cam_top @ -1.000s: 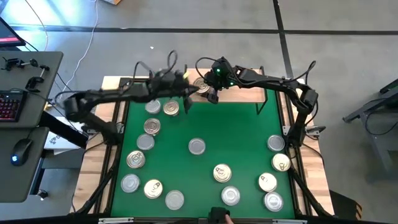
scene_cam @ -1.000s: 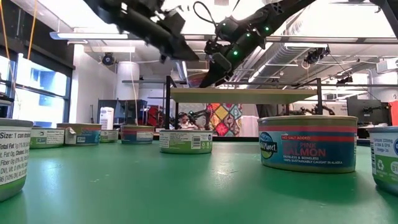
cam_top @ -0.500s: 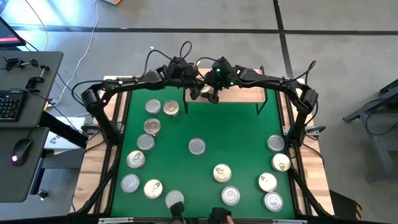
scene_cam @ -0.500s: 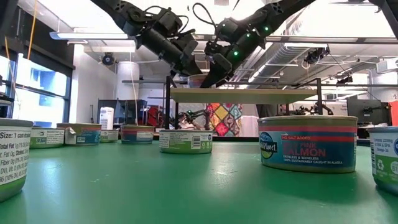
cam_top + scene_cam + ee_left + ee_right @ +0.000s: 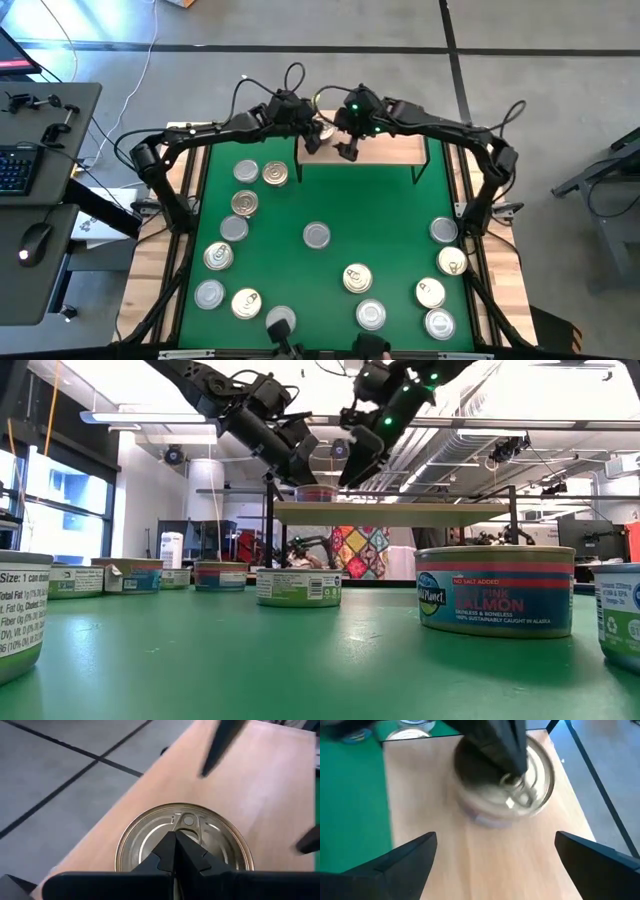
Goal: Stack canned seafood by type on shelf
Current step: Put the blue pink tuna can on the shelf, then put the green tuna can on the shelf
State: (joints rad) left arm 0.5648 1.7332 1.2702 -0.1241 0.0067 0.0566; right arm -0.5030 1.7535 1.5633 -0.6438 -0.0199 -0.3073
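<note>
On the green worktop (image 5: pixel 330 210) lie scattered tins (image 5: pixel 317 236). At its far edge stands the wooden shelf (image 5: pixel 385 152), bearing one tin (image 5: pixel 184 840). The left hand (image 5: pixel 175 854), fingers pinched together, rests over that lid; the right hand (image 5: pixel 346 148) hovers beside, spread wide, empty.

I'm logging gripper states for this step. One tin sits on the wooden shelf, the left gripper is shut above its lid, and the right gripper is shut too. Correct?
Not quite. The right gripper is open, its fingers spread wide in the right wrist view. The rest holds: one tin sits on the shelf, with the left gripper shut above its lid.
</note>
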